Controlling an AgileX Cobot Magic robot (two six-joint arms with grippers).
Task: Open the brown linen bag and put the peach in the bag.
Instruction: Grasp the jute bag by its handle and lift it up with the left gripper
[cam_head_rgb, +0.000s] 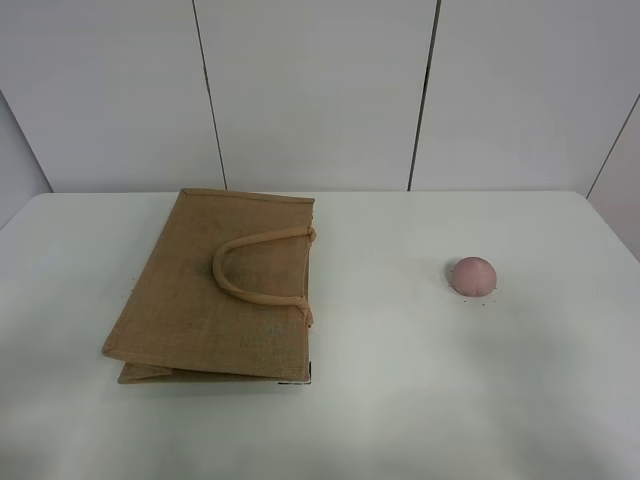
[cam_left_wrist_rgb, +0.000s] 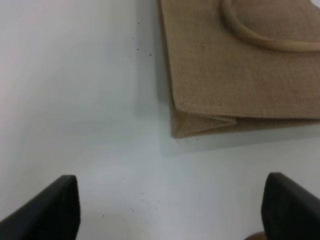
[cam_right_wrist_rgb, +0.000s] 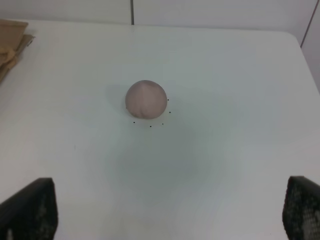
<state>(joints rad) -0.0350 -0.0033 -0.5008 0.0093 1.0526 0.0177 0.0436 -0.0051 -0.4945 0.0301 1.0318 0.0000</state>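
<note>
The brown linen bag (cam_head_rgb: 215, 290) lies flat and folded on the left of the white table, its beige loop handle (cam_head_rgb: 262, 268) on top. Its near corner shows in the left wrist view (cam_left_wrist_rgb: 240, 65). The peach (cam_head_rgb: 473, 275), small, round and dull pink, sits alone on the right of the table; it also shows in the right wrist view (cam_right_wrist_rgb: 145, 99). My left gripper (cam_left_wrist_rgb: 170, 210) is open, its black fingertips (cam_left_wrist_rgb: 50, 207) wide apart above bare table near the bag's corner. My right gripper (cam_right_wrist_rgb: 170, 215) is open and empty, short of the peach. Neither arm shows in the exterior view.
The white table (cam_head_rgb: 400, 400) ends at a white panelled wall (cam_head_rgb: 320, 90) at the back. Its right edge (cam_head_rgb: 610, 225) lies beyond the peach. Small dark specks dot the table around the peach and near the bag.
</note>
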